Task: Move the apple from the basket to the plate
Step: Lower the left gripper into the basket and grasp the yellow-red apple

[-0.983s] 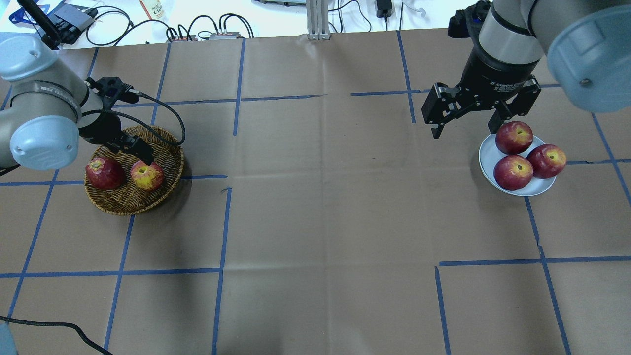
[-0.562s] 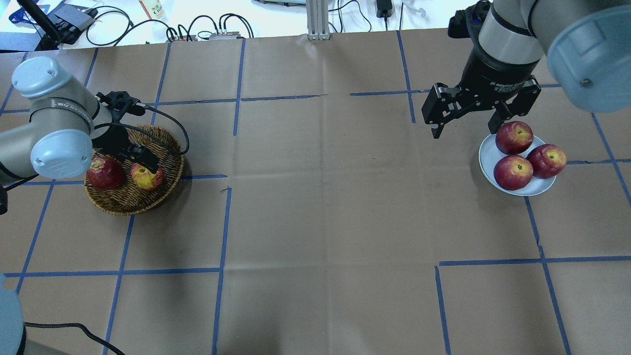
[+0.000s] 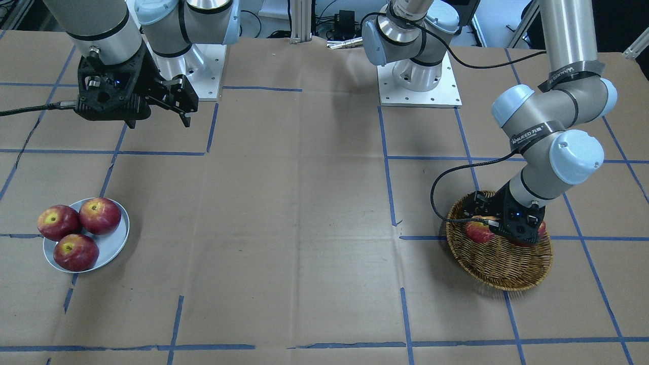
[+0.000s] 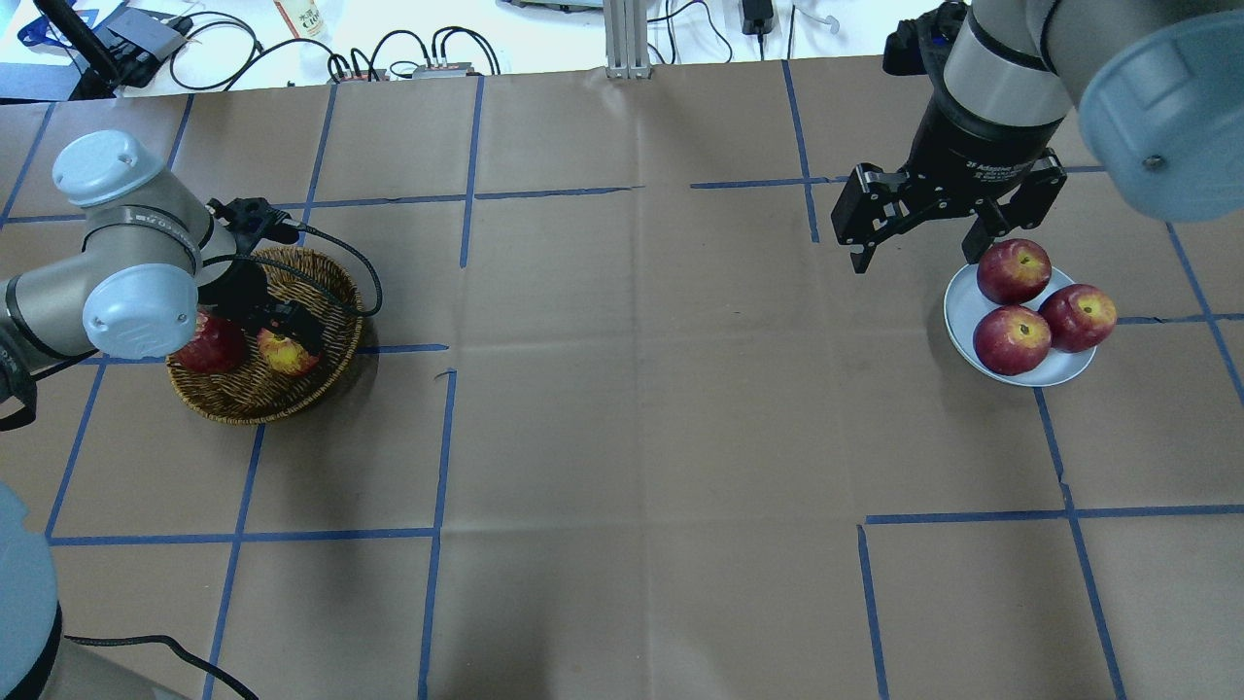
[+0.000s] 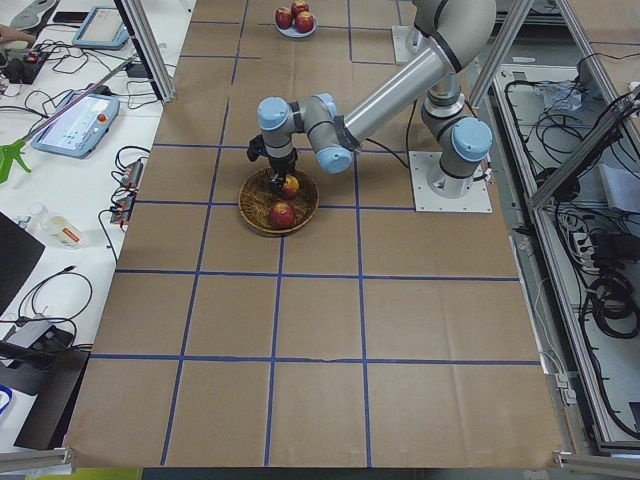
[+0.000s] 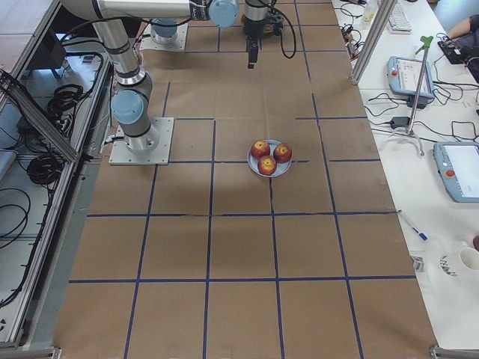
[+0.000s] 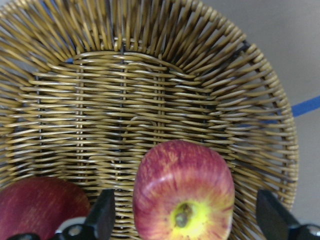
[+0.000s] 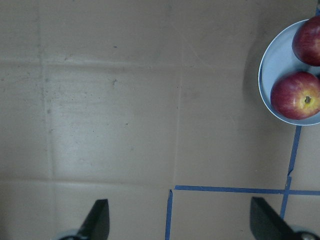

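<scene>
The pale red apple point(image 7: 184, 192) with a yellow patch around its stem lies in the wicker basket point(image 7: 150, 90). It also shows in the overhead view point(image 4: 290, 356). My left gripper point(image 7: 187, 225) is open and coming down over the basket point(image 4: 243, 403), with one finger on each side of this apple and not touching it. The grey-blue plate point(image 4: 960, 306) at the far right holds three dark red apples. My right gripper point(image 4: 918, 243) is open and empty, hovering just left of and behind the plate point(image 8: 272, 75).
A darker red apple point(image 4: 214, 348) lies in the basket beside the pale one, close to my left gripper's finger point(image 7: 105, 215). Blue tape lines cross the brown paper table. Cables and boxes lie beyond the far edge.
My left arm has lowered over the basket, so the open gripper now straddles the pale apple. The right arm and the plate's apples have not moved.
</scene>
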You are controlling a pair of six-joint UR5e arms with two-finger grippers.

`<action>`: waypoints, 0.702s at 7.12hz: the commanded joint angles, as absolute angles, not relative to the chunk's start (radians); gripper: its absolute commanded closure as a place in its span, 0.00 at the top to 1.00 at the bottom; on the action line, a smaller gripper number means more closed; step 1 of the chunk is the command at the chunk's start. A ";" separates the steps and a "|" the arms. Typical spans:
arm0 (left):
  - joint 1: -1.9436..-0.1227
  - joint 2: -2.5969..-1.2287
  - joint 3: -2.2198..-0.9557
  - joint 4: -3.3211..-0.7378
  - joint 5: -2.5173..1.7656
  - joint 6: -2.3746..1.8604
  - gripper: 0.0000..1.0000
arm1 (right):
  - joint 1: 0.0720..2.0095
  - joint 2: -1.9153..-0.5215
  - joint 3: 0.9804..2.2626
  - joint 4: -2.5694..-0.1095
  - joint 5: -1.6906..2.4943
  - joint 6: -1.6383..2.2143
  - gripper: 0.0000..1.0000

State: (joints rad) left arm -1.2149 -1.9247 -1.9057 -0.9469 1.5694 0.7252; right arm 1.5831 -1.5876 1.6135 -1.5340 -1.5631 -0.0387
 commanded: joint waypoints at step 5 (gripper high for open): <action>-1.215 -1.970 -1.896 -0.943 1.574 0.719 0.53 | 1.583 -1.588 1.614 -1.534 -1.563 -0.040 1.00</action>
State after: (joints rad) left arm -1.2149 -1.9664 -1.9035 -0.9426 1.5719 0.7201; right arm 1.5831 -1.5877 1.6137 -1.5340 -1.5631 -0.0386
